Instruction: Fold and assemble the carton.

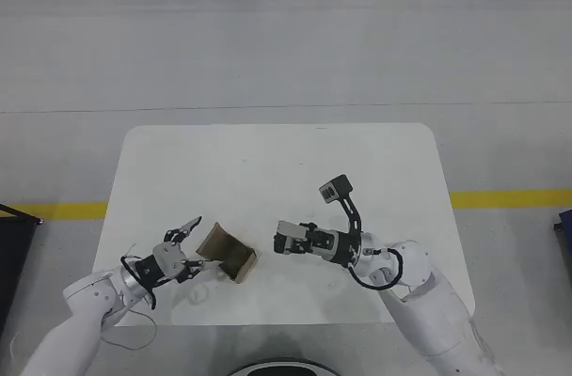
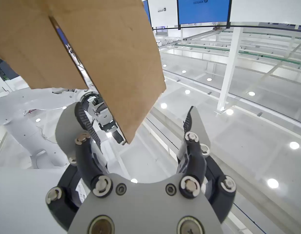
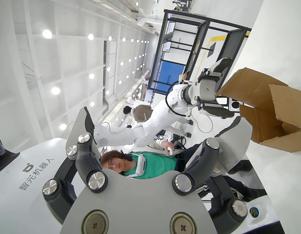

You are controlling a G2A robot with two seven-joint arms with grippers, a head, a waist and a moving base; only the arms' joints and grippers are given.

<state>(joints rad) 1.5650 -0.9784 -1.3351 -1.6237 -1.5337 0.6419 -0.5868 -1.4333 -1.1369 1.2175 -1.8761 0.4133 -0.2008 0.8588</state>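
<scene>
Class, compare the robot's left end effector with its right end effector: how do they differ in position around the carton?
The left end effector has a corner of the carton reaching between its fingers; the right end effector has nothing between its own. The left end effector sits at the carton's edge; the right end effector stands off on the opposite side, bare table between. Shared: both are open and point toward the carton.

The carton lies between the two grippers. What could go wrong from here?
1. Both the left gripper and the right gripper are open, so neither grips the carton; a push from one side may slide or tip it on the table.
2. Its flaps stand loose, so a closing finger might crease one wrongly.
</scene>
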